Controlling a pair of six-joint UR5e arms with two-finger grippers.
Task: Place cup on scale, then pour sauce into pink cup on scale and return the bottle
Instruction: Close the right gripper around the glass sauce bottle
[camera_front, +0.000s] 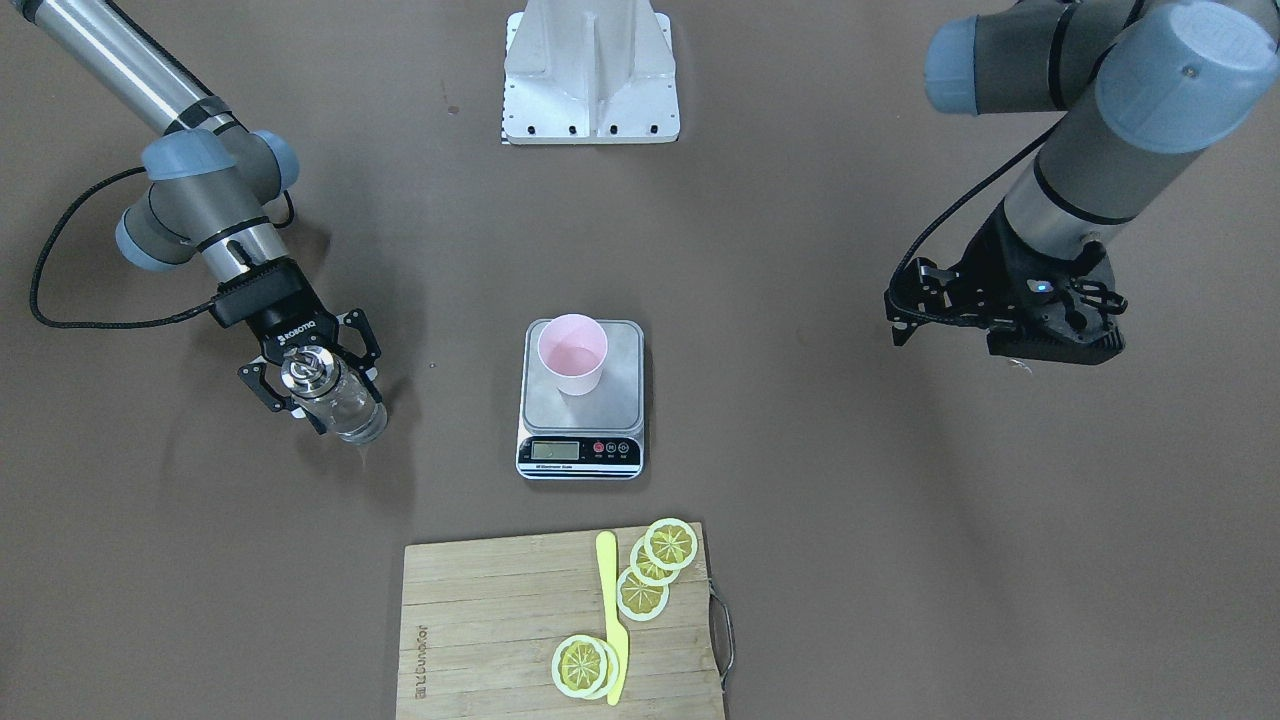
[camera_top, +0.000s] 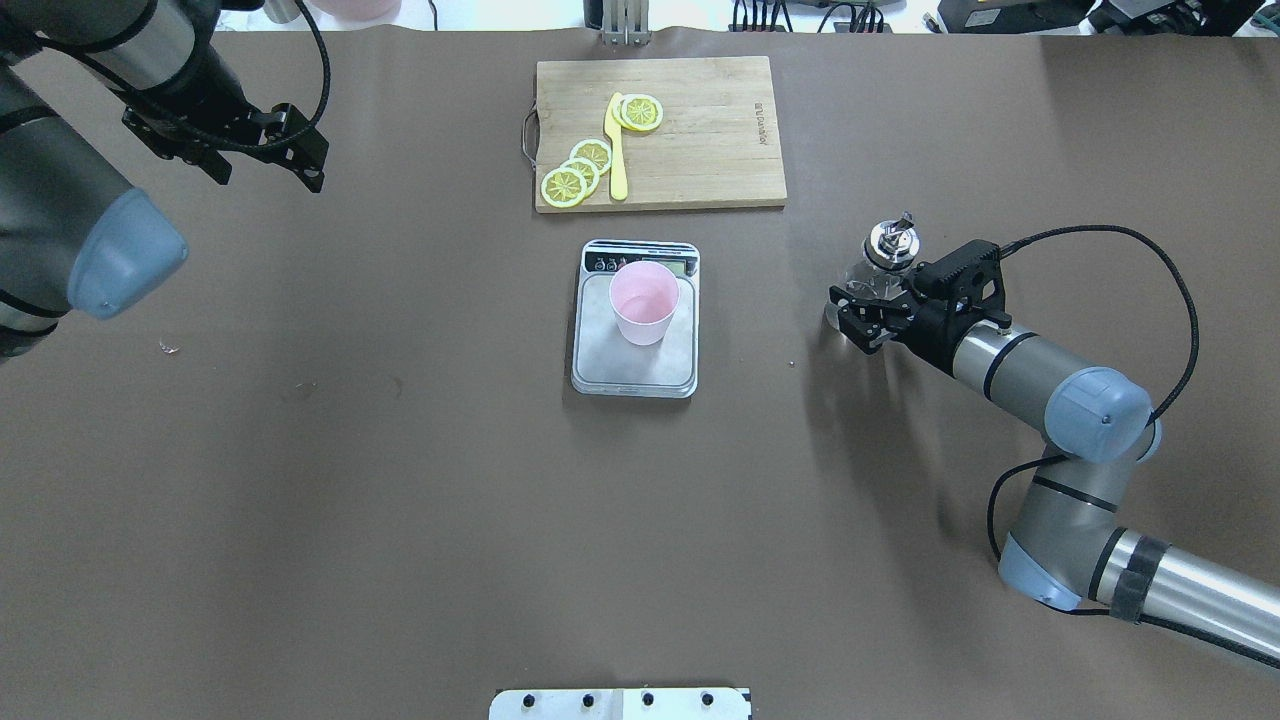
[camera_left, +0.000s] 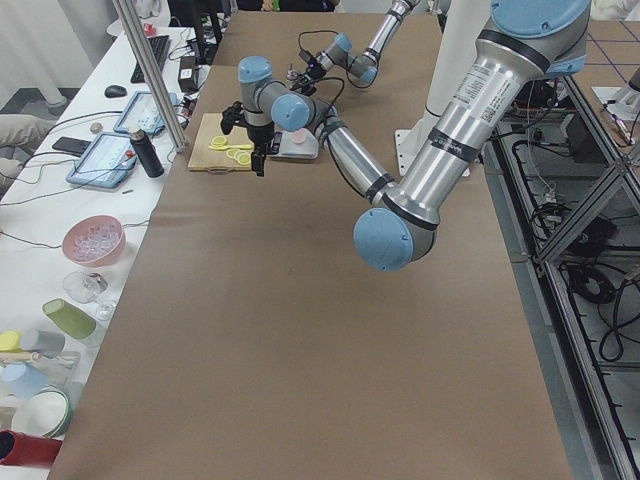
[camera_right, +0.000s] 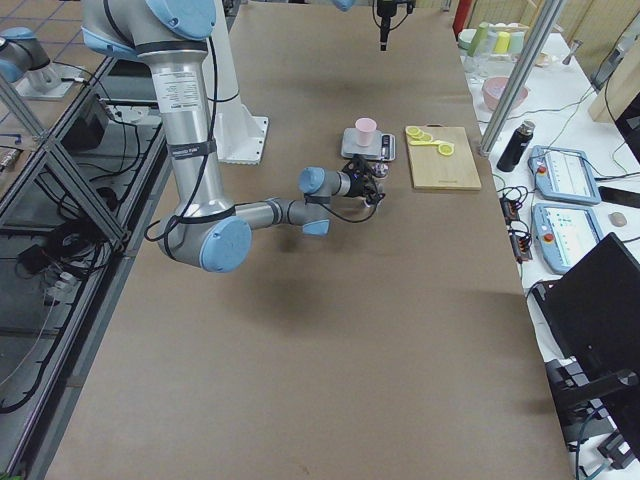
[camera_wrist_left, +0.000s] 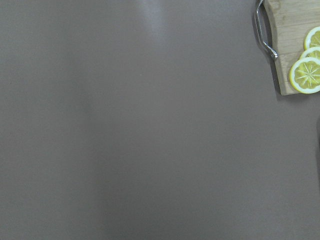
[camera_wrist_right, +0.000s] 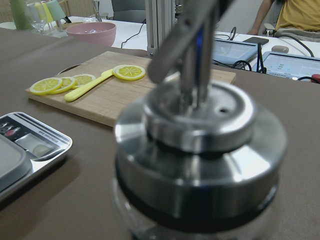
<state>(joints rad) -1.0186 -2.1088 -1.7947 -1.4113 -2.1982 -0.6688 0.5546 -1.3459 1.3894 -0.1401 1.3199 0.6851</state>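
Observation:
The pale-pink cup (camera_front: 572, 352) stands upright on the grey platform of the scale (camera_front: 625, 385) at the table's middle; it also shows in the overhead view (camera_top: 644, 300). The clear glass bottle (camera_front: 345, 405) with its silver pourer cap (camera_top: 890, 243) stands to the robot's right of the scale. My right gripper (camera_front: 320, 385) reaches in at a slant, its fingers against both sides of the bottle. The cap fills the right wrist view (camera_wrist_right: 200, 150). My left gripper (camera_top: 265, 165) is open and empty, raised high over the far left of the table.
A wooden cutting board (camera_top: 700, 150) with lemon slices (camera_top: 575, 178) and a yellow knife (camera_top: 616, 150) lies just beyond the scale. The white robot base plate (camera_front: 590, 80) is at the near edge. A small scrap (camera_top: 168, 347) lies at the left.

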